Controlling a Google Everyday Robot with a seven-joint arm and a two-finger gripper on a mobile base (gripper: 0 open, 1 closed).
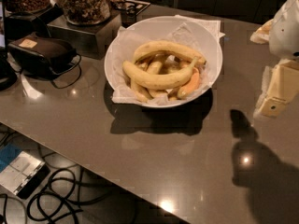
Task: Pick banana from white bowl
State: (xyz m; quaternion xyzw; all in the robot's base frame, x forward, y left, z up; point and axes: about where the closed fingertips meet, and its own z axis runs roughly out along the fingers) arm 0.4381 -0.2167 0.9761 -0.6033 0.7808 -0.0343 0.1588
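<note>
The white bowl [205,36] stands on the brown table, back centre, lined with crumpled white paper and holding several bananas. The banana [156,78], long, pale yellow and gently curved, lies across the front of the pile with its slim stem pointing up to the right. A long arched banana with a dark tip [168,47] lies behind it. A short orange-tinted one [189,84] lies at the right. My gripper [279,93], cream coloured, hangs at the right edge of the camera view, well to the right of the bowl and above the table.
Glass jars of snacks [84,3] stand on a metal box [81,31] at the back left. A black device with a cable [42,52] lies at the left. The table's front edge runs diagonally; cables [60,199] lie on the floor below it.
</note>
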